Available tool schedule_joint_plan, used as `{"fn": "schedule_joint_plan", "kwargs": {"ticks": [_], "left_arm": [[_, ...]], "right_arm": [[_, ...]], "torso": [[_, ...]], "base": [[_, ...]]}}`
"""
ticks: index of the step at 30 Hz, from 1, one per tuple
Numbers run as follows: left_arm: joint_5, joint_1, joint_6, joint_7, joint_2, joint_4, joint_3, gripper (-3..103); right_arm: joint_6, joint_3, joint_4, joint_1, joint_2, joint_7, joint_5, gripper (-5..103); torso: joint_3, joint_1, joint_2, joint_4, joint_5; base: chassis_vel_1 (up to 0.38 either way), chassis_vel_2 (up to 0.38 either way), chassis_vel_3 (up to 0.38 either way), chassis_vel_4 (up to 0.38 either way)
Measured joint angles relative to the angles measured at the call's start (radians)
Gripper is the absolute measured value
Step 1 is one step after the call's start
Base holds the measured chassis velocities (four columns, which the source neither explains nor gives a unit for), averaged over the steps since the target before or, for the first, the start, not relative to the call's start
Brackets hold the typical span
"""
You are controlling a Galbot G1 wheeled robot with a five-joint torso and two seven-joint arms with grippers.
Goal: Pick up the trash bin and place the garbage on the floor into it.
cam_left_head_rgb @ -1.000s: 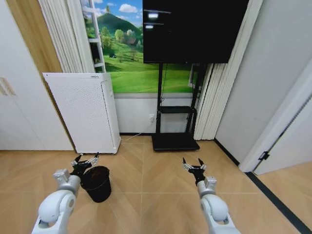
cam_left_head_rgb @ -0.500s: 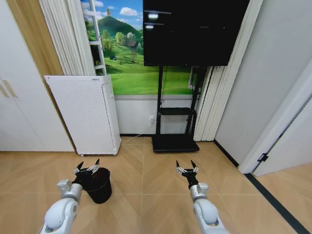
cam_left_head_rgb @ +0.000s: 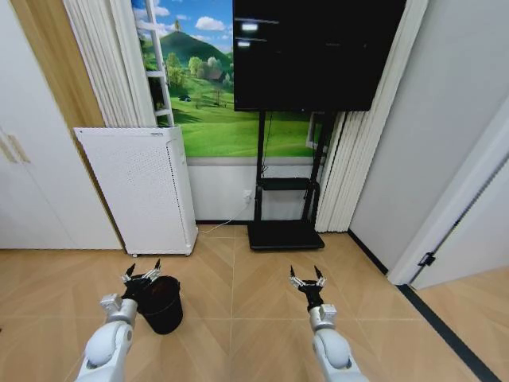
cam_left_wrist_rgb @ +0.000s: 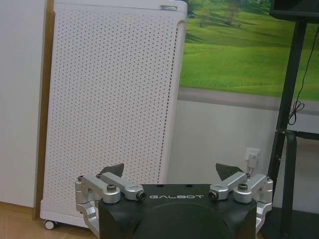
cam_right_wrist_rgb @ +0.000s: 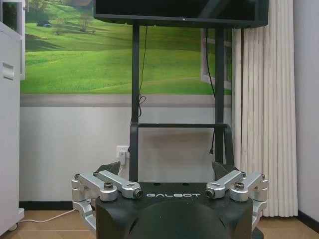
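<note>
Black trash bin (cam_left_head_rgb: 162,302) is sitting on the floor (cam_left_head_rgb: 238,318) near a white appliance (cam_left_head_rgb: 139,187). Left hand (cam_left_head_rgb: 141,271) is hovering open over the bin. Right hand (cam_left_head_rgb: 305,277) is hanging open before the TV stand (cam_left_head_rgb: 285,231).

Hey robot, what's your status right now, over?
Left tool open, at the trash bin's rim, nothing gripped. Right tool open, over bare floor. White perforated appliance stands behind the bin, apart. Over.
</note>
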Motion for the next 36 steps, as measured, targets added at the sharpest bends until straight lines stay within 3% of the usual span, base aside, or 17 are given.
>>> {"fn": "schedule_joint_plan", "kwargs": {"ticks": [15, 36], "left_arm": [[0.012, -0.002, 0.049, -0.020, -0.007, -0.035, 0.004, 100], [-0.006, -0.009, 0.068, -0.020, 0.007, -0.039, -0.003, 100]], "right_arm": [[-0.009, 0.015, -0.005, -0.006, -0.007, -0.004, 0.001, 100], [-0.029, 0.014, 0.011, -0.014, -0.004, -0.011, 0.002, 100]], "torso": [[0.037, 0.024, 0.062, 0.0000, 0.0001], [0.088, 0.059, 0.147, -0.0001, 0.0000]], "base": [[0.000, 0.000, 0.000, 0.000], [0.000, 0.000, 0.000, 0.000]]}}
